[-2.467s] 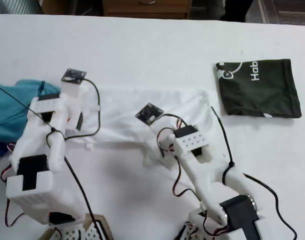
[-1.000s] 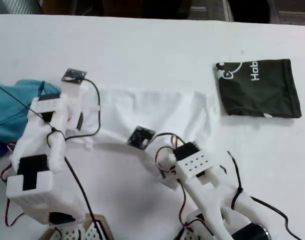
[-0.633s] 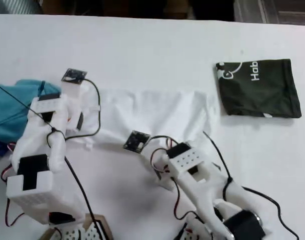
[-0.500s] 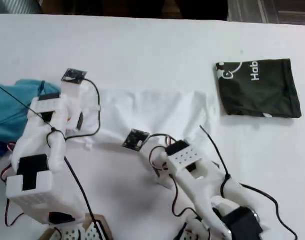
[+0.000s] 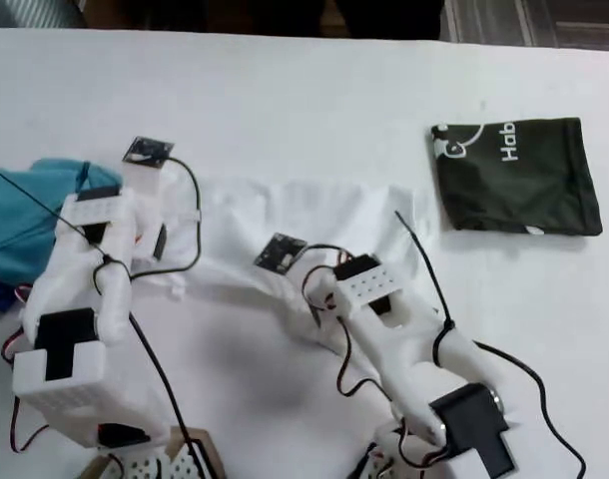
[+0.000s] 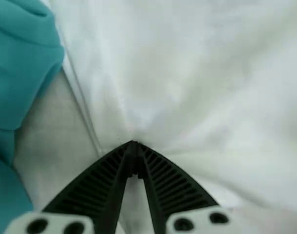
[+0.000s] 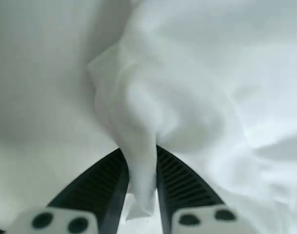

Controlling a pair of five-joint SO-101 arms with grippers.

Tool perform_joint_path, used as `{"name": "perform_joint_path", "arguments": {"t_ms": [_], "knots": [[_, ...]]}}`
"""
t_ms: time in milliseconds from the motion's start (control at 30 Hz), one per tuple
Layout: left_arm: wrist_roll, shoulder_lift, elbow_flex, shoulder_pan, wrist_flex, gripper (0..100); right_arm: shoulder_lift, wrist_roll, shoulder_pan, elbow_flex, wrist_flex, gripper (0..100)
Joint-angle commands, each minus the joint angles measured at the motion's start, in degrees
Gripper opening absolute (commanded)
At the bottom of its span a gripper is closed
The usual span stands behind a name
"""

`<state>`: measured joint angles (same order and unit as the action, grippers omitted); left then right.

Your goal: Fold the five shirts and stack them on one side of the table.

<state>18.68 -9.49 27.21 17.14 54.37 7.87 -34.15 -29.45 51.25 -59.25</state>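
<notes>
the white shirt [image 5: 314, 215] lies spread across the middle of the tabletop [image 5: 285, 90]. the left pincer [image 6: 134, 152] is closed tight on a pinch of its cloth, at the end of the shirt nearest the teal shirt [image 5: 25, 215], which is bunched just beside it. the right pincer [image 7: 140, 163] is clamped on a raised fold of the same white shirt along its near edge, with the fold standing between the two fingers. a folded dark green shirt [image 5: 514, 175] lies flat near the white shirt's other end.
</notes>
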Motion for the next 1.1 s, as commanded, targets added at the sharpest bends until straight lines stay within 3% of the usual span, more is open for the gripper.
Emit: {"name": "perform_joint_path", "arguments": {"t_ms": [0,267,500,733,1067], "knots": [[0.0,0.8,0.2,-0.4,-0.8,3,-1.4,-0.4,0.1,-1.0,-1.5,1.9],[0.0,0.8,0.2,-0.4,-0.8,3,-1.4,-4.6,0.8,-10.2,-10.7,1.9],[0.0,0.8,0.2,-0.5,-0.8,3,-1.8,-9.1,8.1,-24.1,-16.7,1.9],[0.0,0.8,0.2,-0.6,-0.8,3,-3.9,-13.2,10.3,-35.3,-16.6,1.9],[0.0,0.8,0.3,-0.6,-0.8,3,-24.1,-12.9,11.6,-51.2,-12.2,2.1]]}}
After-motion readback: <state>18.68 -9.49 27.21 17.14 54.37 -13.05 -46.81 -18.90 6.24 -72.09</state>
